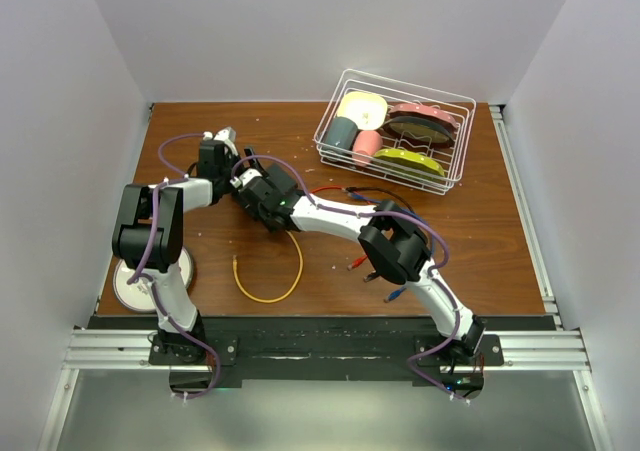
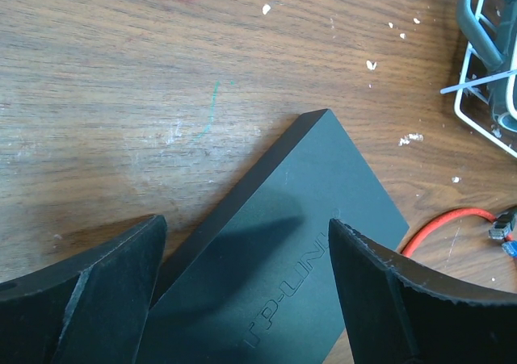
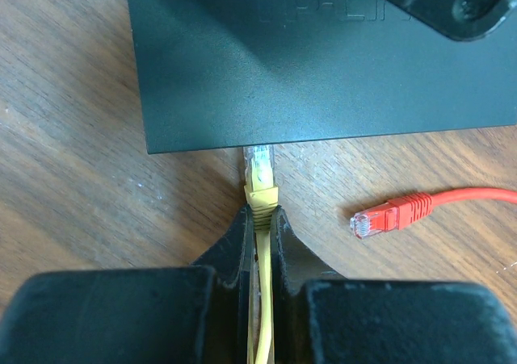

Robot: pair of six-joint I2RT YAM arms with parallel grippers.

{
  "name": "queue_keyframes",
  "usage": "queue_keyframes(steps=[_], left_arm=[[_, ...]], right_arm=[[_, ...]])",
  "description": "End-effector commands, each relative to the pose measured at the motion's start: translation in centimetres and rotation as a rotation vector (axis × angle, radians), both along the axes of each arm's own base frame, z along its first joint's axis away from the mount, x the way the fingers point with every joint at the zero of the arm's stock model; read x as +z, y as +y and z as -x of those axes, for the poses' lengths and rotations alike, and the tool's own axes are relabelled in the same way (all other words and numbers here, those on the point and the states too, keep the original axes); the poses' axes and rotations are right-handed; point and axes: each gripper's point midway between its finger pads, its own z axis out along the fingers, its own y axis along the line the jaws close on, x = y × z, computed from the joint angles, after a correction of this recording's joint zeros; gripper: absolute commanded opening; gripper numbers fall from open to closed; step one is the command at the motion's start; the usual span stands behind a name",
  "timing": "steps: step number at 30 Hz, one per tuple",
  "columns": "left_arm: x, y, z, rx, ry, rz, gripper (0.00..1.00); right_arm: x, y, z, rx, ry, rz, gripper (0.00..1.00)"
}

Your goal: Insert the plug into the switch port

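Yellow plug [image 3: 260, 169] pinched tight in your right gripper [image 3: 260, 216], tip at switch [image 3: 323, 73] edge. Your left gripper [image 2: 245, 247] spread wide, switch between fingers, on wooden table [image 2: 145, 49].

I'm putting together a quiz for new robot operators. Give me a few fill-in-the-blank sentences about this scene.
1. The right gripper is shut on the ___ cable.
2. The left gripper is above the switch, jaws ___.
3. Beside the plug at the switch's edge lies a loose ___ wire.
Missing words: yellow; open; red.
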Motion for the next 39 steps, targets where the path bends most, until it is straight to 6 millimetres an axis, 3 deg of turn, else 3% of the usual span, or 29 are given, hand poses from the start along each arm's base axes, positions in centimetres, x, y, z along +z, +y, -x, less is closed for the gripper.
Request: queue_keyframes(steps=[1,13,22,39], left_arm=[[-0.6,-1.3,2.4,-0.034,0.086,0.073,0.87],[0.2,-2.3,2.3,-0.063,0.079,0.168,0.90],[0.7,-1.6,2.0,-0.048,0.067,0.186,0.92],[-0.2,-0.5,1.9,-0.017,0.082,0.144,0.90]], right_arm=[[-0.7,0.8,0.4,0.024,0.034,0.000,0.00],[-1.9,-0.1,1.1,0.047,0.048,0.041,0.00],[-2.5,-0.9,1.2,0.071,0.043,0.097,0.00],[-2.9,-3.3,1.4,0.063,0.026,0.191,0.00]])
